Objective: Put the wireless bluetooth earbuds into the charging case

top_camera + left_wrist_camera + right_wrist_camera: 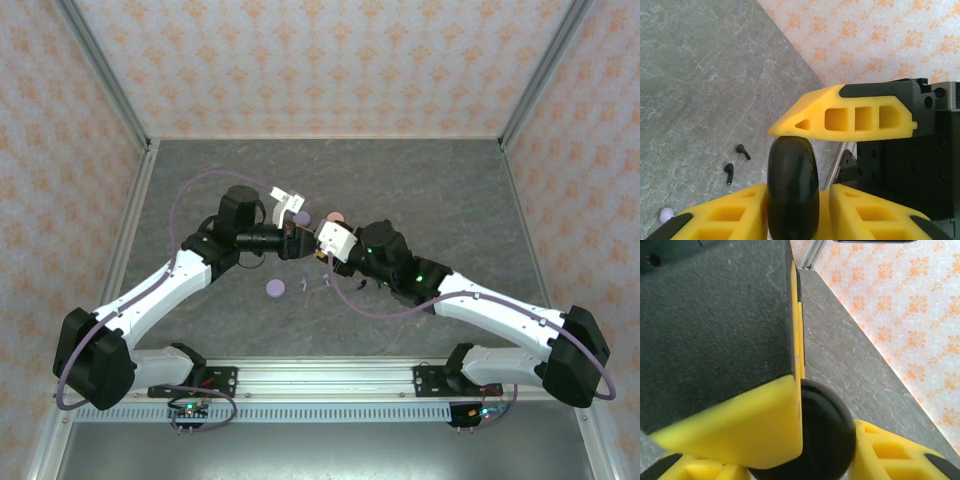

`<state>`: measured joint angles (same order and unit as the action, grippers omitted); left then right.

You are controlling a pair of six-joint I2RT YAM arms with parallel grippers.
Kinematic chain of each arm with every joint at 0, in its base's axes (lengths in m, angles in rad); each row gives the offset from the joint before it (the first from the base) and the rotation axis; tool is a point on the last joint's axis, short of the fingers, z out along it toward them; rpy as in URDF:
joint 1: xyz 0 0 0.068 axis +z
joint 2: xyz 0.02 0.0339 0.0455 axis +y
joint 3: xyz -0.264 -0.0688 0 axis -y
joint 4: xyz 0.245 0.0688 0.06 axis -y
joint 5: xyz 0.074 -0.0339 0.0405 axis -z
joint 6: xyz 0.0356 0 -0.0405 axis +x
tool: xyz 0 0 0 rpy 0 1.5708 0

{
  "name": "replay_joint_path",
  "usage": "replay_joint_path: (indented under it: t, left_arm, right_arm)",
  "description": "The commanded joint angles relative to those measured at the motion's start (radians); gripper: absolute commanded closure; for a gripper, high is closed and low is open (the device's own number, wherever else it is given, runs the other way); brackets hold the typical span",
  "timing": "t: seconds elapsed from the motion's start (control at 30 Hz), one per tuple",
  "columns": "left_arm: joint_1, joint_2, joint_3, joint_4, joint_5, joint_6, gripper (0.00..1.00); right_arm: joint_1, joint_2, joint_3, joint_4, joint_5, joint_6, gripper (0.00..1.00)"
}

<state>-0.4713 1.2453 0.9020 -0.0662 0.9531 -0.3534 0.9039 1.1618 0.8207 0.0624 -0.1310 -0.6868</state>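
Note:
A black round charging case (792,190) is held on edge above the table between both grippers. My left gripper (792,202) is shut on its flat sides. My right gripper (826,455) is shut on the same case (829,437), and one of its yellow fingers (850,117) presses on the case's rim from above. In the top view the left gripper (297,243) and right gripper (320,246) meet tip to tip at the table's middle. Two black earbuds (743,151) (729,173) lie on the grey table below. Tiny lavender earbuds (304,286) lie in front of the grippers.
A lavender round case (275,288) lies just in front of the left arm. Another lavender case (301,217) and a pink case (335,215) lie just behind the grippers. A pale round object (666,215) sits at the lower left. Patterned walls enclose the grey table (420,180).

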Motion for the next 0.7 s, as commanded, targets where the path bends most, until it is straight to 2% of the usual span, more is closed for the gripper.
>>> replay_joint_path:
  t: [0.0, 0.23, 0.47, 0.57, 0.67]
  left_arm:
    - [-0.009, -0.027, 0.032, -0.036, 0.030, 0.031, 0.68]
    - [-0.009, -0.029, 0.035, -0.056, 0.041, 0.056, 0.81]
    - [-0.009, -0.064, 0.022, -0.037, -0.037, 0.108, 0.93]
    - [-0.009, -0.081, 0.004, 0.014, -0.062, 0.149, 0.99]
    - [-0.013, -0.110, -0.018, 0.067, -0.089, 0.217, 1.00]
  right_arm:
    - [-0.012, -0.011, -0.015, 0.036, 0.028, -0.013, 0.63]
    - [-0.023, -0.011, -0.007, 0.029, 0.011, 0.013, 0.60]
    - [-0.075, -0.053, 0.021, -0.068, -0.094, 0.119, 0.30]
    - [-0.103, -0.114, -0.012, -0.071, -0.161, 0.189, 0.17]
    - [-0.142, -0.194, -0.061, -0.052, -0.236, 0.271, 0.06]
